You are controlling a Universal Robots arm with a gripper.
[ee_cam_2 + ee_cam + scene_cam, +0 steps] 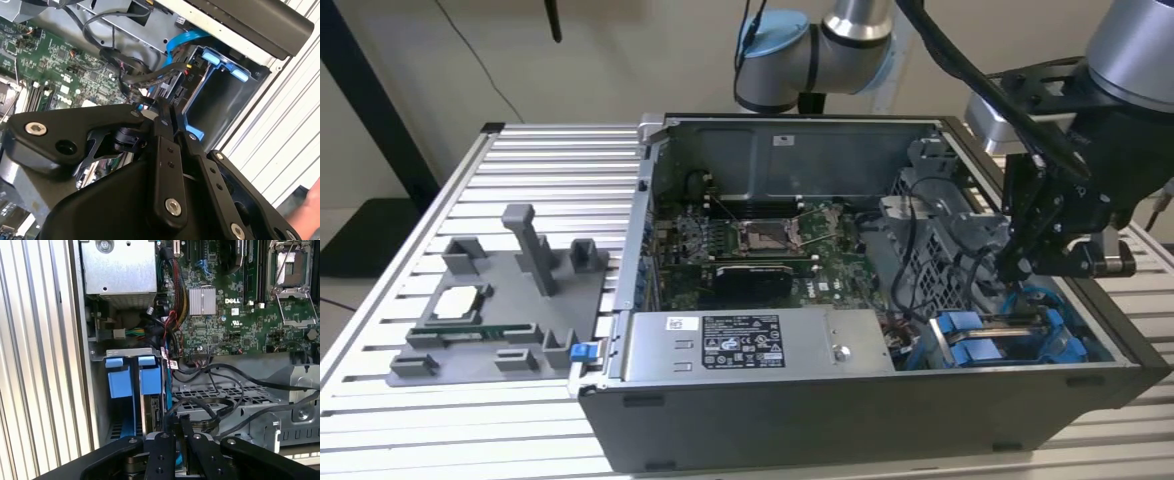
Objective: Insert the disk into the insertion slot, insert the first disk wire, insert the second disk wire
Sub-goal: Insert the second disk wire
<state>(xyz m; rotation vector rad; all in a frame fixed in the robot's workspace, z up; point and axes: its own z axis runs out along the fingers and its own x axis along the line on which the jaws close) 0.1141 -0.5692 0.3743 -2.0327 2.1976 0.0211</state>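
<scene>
My gripper (1017, 268) hangs inside the open computer case at the exterior view's right, just above the insertion slot (1003, 338) with its blue tabs. In the first wrist view the slot's grey mouth (125, 353) carries two blue tabs (115, 381). A thin dark edge of the disk (152, 411) stands between the blue rails. The gripper (176, 426) is shut, with a blue disk wire (167, 390) running down near its fingers. In the second wrist view the fingertips (170, 107) meet beside black cables (145, 80) next to the blue-framed slot (220, 95).
A labelled silver power-supply box (761, 345) lies along the case's near side. The motherboard (747, 245) fills the middle and a perforated grey cage (220, 395) borders the slot. A grey fixture (494, 310) sits on the slatted table at the exterior view's left.
</scene>
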